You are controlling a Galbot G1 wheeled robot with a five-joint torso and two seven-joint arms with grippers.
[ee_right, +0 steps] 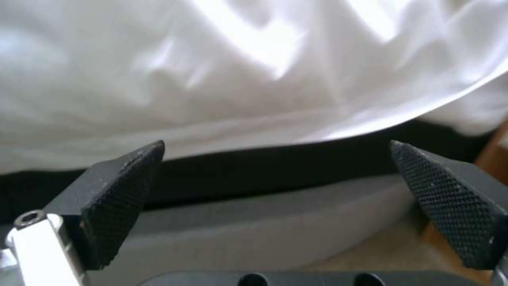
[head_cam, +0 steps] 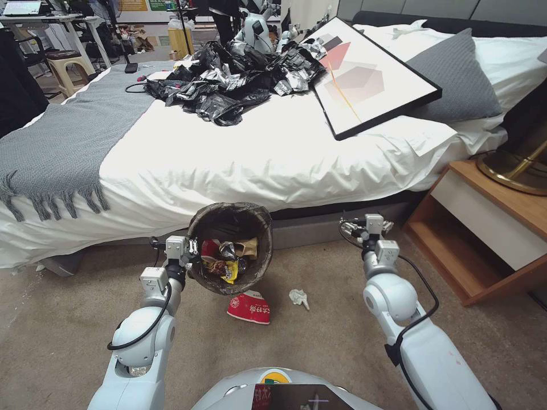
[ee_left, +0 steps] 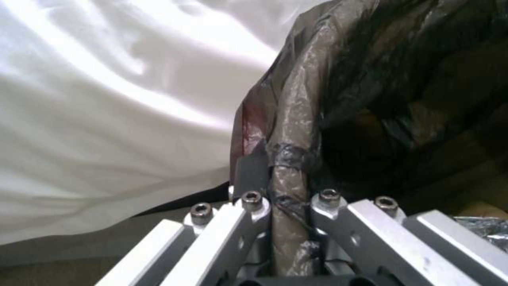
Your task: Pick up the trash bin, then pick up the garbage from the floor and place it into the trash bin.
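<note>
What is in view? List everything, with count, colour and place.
trash bin: one, brown-lined, in front of the bed
garbage: several pieces, red, yellow, brown, inside the bin
packet: one, red-and-white, on the carpet by the bin
scrap: one, white, on the carpet beside the packet
plastic bags: heap, black, on the bed
framed picture: one, black frame, on the bed
pillow: one, grey, on the bed
throw: one, grey, across the bed
nightstand: one, wooden, beside the bed
left arm: jaws shut on the bin's rim
right arm: jaws open, holding nothing
</note>
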